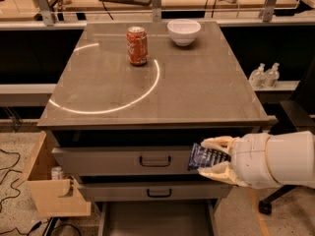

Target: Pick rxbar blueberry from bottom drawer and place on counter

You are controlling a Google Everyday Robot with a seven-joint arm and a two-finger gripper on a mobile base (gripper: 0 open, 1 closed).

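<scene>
My gripper (pixel 212 157) reaches in from the right, in front of the cabinet's drawer fronts, below the counter's front edge. It is shut on the rxbar blueberry (pixel 205 157), a dark blue wrapper with white print held flat between the two cream fingers (pixel 217 142). The bottom drawer (pixel 157 219) stands pulled open at the bottom of the view, its grey floor bare. The counter (pixel 197 92) is a glossy grey-brown top with a white arc mark (pixel 113 107).
A red-orange soda can (pixel 137 45) and a white bowl (pixel 184 31) stand at the counter's back. Two grey drawer fronts with loop handles (pixel 154 160) face me. A wooden box (pixel 49 191) sits low left, two bottles (pixel 265 74) on a shelf right.
</scene>
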